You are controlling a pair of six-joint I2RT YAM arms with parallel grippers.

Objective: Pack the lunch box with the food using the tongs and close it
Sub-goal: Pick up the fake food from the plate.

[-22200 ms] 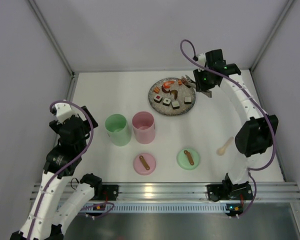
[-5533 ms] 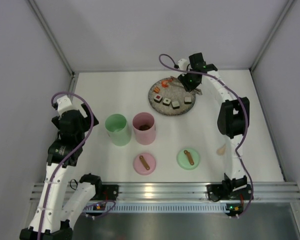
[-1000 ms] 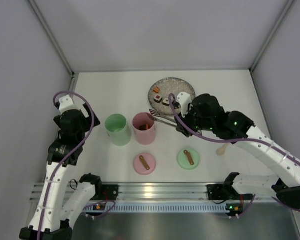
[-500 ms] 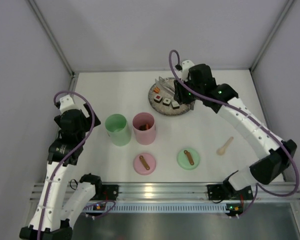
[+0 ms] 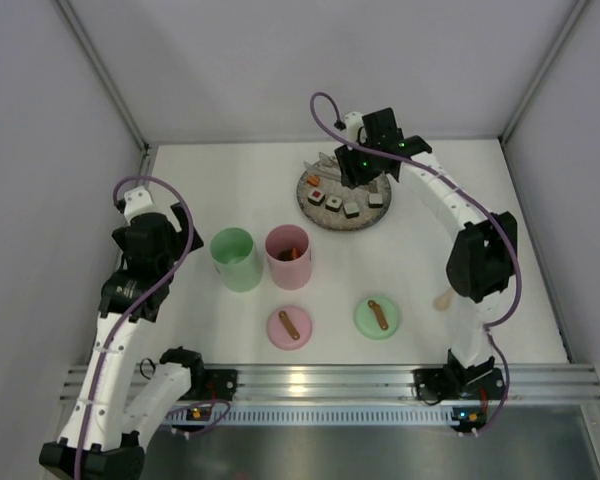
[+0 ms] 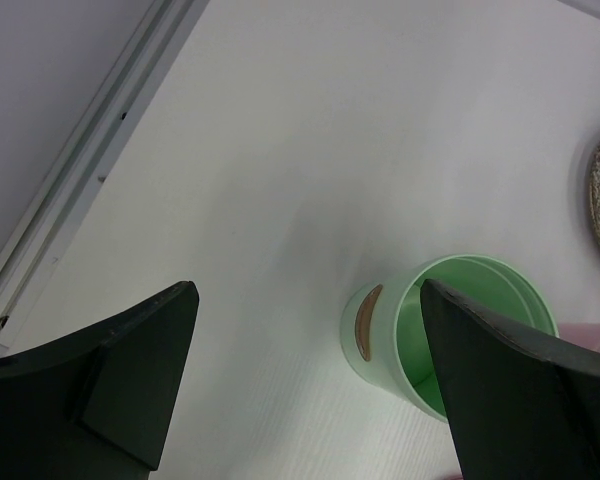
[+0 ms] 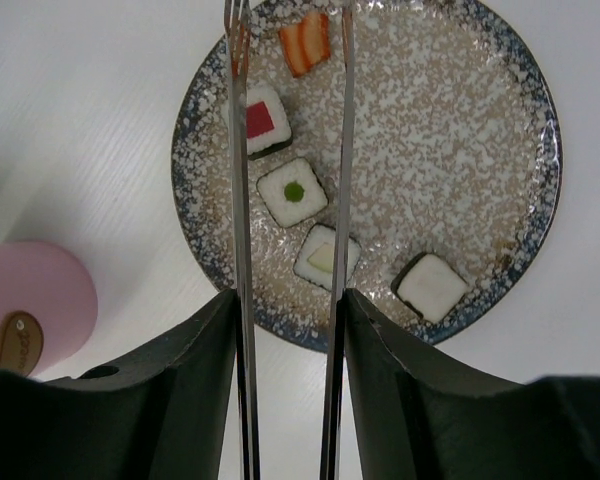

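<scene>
The tongs (image 7: 239,200), gripped by the right end effector (image 7: 288,310), are parted over food (image 7: 305,43) at the plate's (image 7: 460,150) eleven o'clock for pinching; the left end effector (image 6: 308,300) stands open.

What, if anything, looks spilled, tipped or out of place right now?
Nothing stands out. The food pieces sit on the plate, the green cup and pink cup stand upright, and the tongs sit straight in the right gripper.

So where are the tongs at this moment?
The right gripper holds the tongs at the far side of the table, over the speckled plate; in the right wrist view their tips flank the orange piece.
</scene>
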